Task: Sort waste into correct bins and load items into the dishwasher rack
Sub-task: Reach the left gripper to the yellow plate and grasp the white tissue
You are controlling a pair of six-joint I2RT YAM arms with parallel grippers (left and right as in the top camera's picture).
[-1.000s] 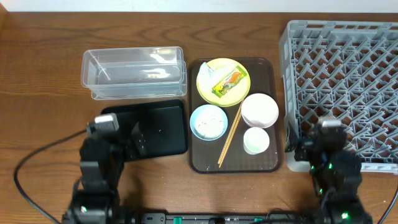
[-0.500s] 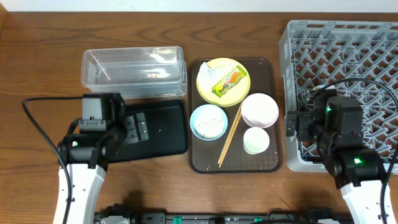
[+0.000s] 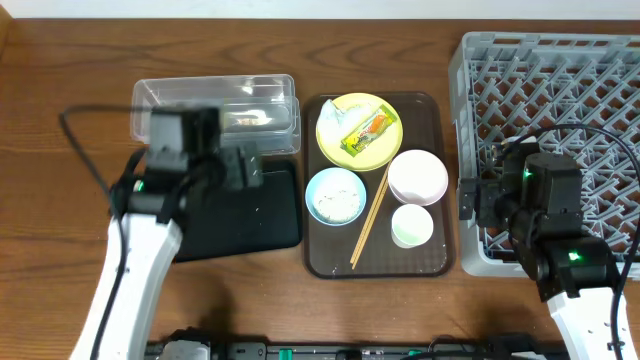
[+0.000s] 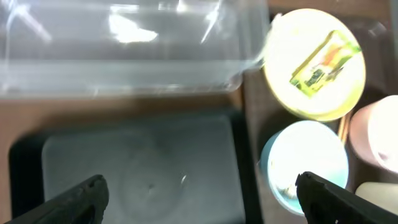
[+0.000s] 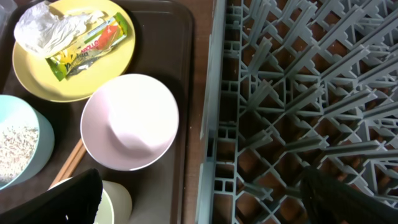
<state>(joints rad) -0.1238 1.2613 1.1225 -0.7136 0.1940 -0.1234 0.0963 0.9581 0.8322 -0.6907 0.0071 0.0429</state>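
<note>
Left hand over black tray, right hand by rack — both wide apart

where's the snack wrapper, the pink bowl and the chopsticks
snack wrapper (image 5: pixel 92 46), right wrist view, middle of its printed face
pink bowl (image 5: pixel 129 121), right wrist view, centre of its inside
chopsticks (image 3: pixel 369 218), overhead view, midway along the pair

Both the left arm and the right arm have white lower links beneath boxy black wrist housings dotted with small green lights, each trailing a thin black cable, and the jaws end in dark, blunt fingertips.
</note>
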